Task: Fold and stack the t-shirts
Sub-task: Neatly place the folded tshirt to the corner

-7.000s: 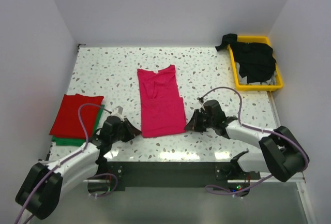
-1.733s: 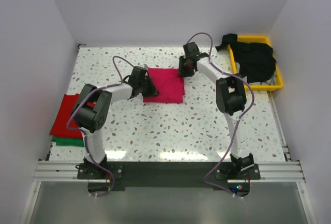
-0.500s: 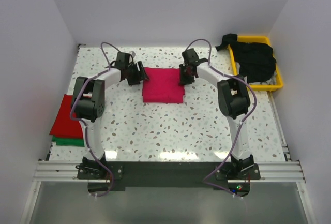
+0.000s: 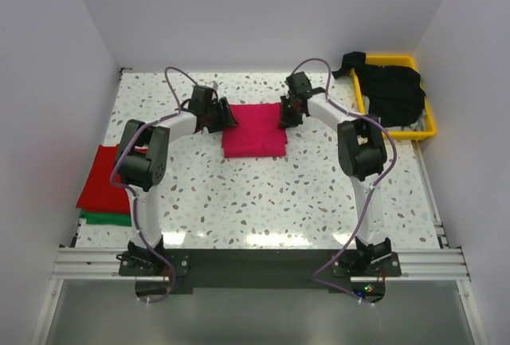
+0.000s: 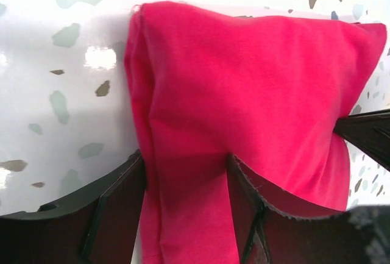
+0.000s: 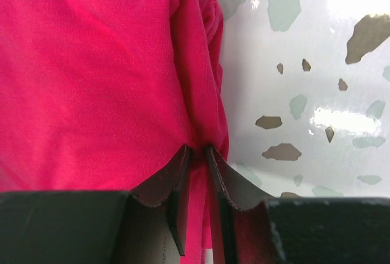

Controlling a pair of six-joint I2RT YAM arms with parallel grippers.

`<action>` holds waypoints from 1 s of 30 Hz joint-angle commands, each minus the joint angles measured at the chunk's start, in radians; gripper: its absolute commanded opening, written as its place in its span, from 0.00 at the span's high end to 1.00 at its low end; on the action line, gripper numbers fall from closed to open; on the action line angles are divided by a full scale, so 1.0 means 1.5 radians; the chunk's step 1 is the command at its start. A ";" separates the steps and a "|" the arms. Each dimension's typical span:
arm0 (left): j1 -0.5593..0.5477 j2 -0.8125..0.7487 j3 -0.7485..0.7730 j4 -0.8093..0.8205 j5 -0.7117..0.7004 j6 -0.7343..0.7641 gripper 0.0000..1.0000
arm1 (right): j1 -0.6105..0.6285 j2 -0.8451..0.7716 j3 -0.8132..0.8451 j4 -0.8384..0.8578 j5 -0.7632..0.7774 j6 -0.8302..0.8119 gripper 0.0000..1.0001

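The magenta-pink t-shirt (image 4: 253, 130) lies folded into a small rectangle at the table's far middle. My left gripper (image 4: 221, 118) is at its left edge, jaws standing apart with the folded edge (image 5: 244, 93) between them, fingertips midpoint (image 5: 186, 203). My right gripper (image 4: 284, 115) is shut on the shirt's right edge; in the right wrist view the cloth (image 6: 91, 81) is pinched between the closed fingers (image 6: 198, 151). The red t-shirt (image 4: 107, 182) lies folded on the green one (image 4: 100, 218) at the left. Black t-shirts (image 4: 394, 94) fill the tray.
The yellow plastic tray (image 4: 398, 132) stands at the back right, with black cloth (image 4: 348, 64) hanging over its far left corner. White walls close the table's left, far and right sides. Both arms are stretched far out over the table.
The long pink shirt has been folded in half toward the far side. In the last half second my left gripper came back right onto the shirt's left edge; the shirt shifted slightly right.
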 commanded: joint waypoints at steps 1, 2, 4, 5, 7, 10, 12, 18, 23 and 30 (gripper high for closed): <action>-0.032 0.046 -0.049 -0.057 -0.062 -0.033 0.41 | -0.008 0.027 0.032 -0.009 -0.010 -0.004 0.80; -0.043 0.049 -0.049 -0.057 -0.069 -0.043 0.42 | -0.009 0.030 0.045 -0.012 -0.012 -0.004 0.80; -0.052 0.052 -0.045 -0.056 -0.082 -0.063 0.45 | -0.009 0.033 0.055 -0.013 -0.019 -0.003 0.79; -0.058 0.053 -0.045 -0.054 -0.083 -0.070 0.46 | -0.009 0.034 0.064 -0.013 -0.020 -0.003 0.79; -0.067 0.044 -0.051 -0.041 -0.085 -0.097 0.54 | -0.009 0.036 0.084 -0.020 -0.026 -0.001 0.77; -0.071 0.018 -0.071 -0.021 -0.088 -0.149 0.85 | -0.008 0.031 0.112 -0.035 -0.023 0.006 0.68; -0.070 -0.009 -0.081 -0.023 -0.111 -0.186 1.00 | -0.008 0.010 0.119 -0.038 -0.020 0.013 0.60; -0.056 -0.086 -0.069 -0.079 -0.196 -0.263 1.00 | -0.010 -0.100 0.073 -0.026 0.017 0.035 0.44; 0.008 -0.109 -0.014 -0.178 -0.229 -0.321 1.00 | -0.010 -0.198 -0.039 0.019 0.004 0.061 0.44; 0.118 -0.138 0.021 -0.273 -0.256 -0.357 1.00 | -0.003 -0.309 -0.182 0.081 -0.028 0.084 0.44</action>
